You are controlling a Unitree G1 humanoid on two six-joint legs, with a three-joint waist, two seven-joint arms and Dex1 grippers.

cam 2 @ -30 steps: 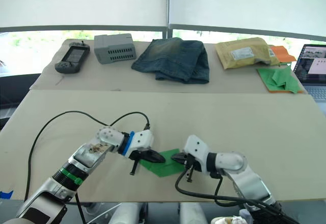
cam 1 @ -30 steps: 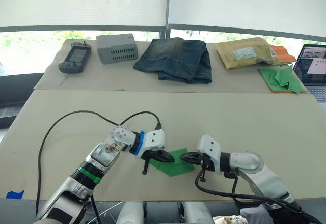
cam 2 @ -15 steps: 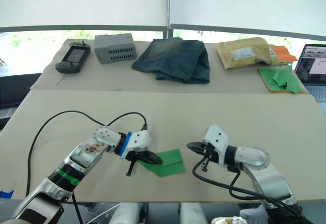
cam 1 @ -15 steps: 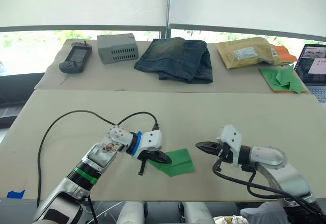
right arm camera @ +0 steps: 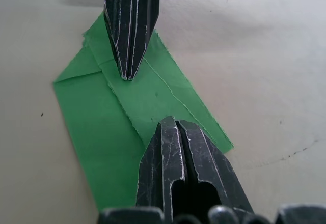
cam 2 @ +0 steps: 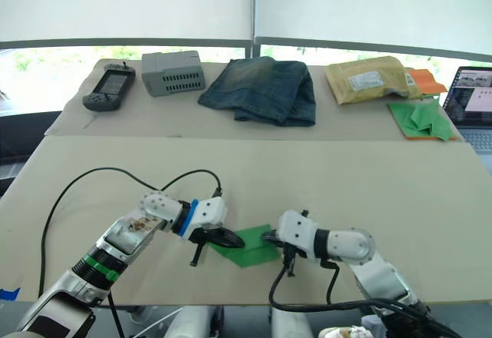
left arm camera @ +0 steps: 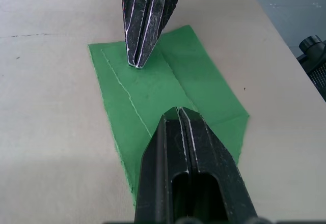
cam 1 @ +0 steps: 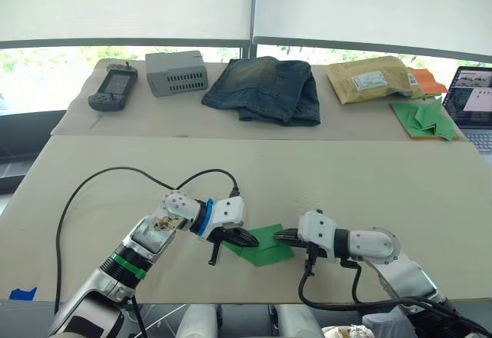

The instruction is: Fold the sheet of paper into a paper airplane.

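The sheet of paper (cam 1: 264,244), partly folded, lies flat near the tabletop's (cam 1: 369,177) front edge. The left gripper (left arm camera: 179,113) and right gripper (right arm camera: 174,122), jaws pressed together, bear their tips on it from opposite ends, likely flattening creases. Behind lie jeans (cam 1: 265,88) and a heap of green darts (cam 1: 425,118).

1. A lab or test room: paper-covered counter (cam 1: 400,169) under windows with drawn roller blinds (cam 1: 127,4).
2. Far along it lie unrelated props: handheld device (cam 1: 113,90), grey box (cam 1: 177,72), jeans (cam 1: 265,88), padded mailer (cam 1: 371,78), laptop (cam 1: 473,104).
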